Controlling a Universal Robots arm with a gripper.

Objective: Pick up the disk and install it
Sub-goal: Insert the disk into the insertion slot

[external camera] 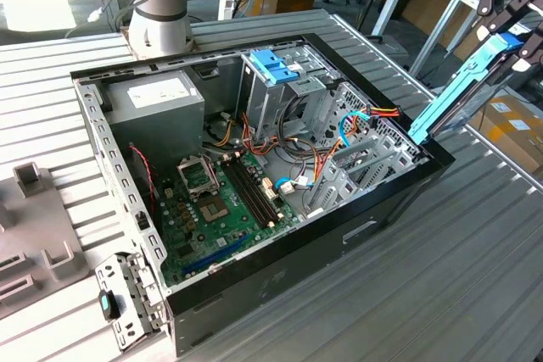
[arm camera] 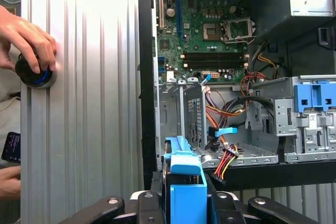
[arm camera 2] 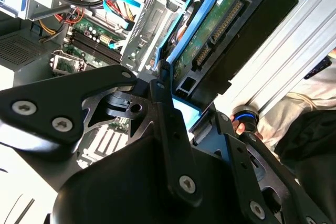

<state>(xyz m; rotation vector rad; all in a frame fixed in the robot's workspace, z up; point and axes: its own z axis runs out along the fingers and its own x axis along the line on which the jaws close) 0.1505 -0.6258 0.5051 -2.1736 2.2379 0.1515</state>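
- While the gripper [external camera: 516, 36] pinches the disk [external camera: 458, 99] by its upper end, its fingers pressed against the blue rails [arm camera: 184, 182], the disk hangs tilted at about two o'clock from the middle of the computer case [external camera: 339, 235], toward the exterior view's right.
- Lower end of the disk: just beside the case's rim at three o'clock; whether the two touch cannot be told.
- Underside of the disk: in the second wrist view the green circuit board [arm camera 2: 210, 40] faces the camera.
- Inside the case, in the exterior view: the drive cage [external camera: 254, 95] with its blue handle [external camera: 273, 65] stands at twelve o'clock, the power supply [external camera: 157, 95] sits at ten o'clock, and the motherboard [external camera: 212, 209] lies flat at seven o'clock.
- Support: the case lies open on a ribbed metal table [external camera: 441, 294].
- Outside the case: in the first wrist view a person's hand [arm camera: 29, 38] rests on a black knob [arm camera: 34, 74] with a blue ring, set on the table well apart from the case.
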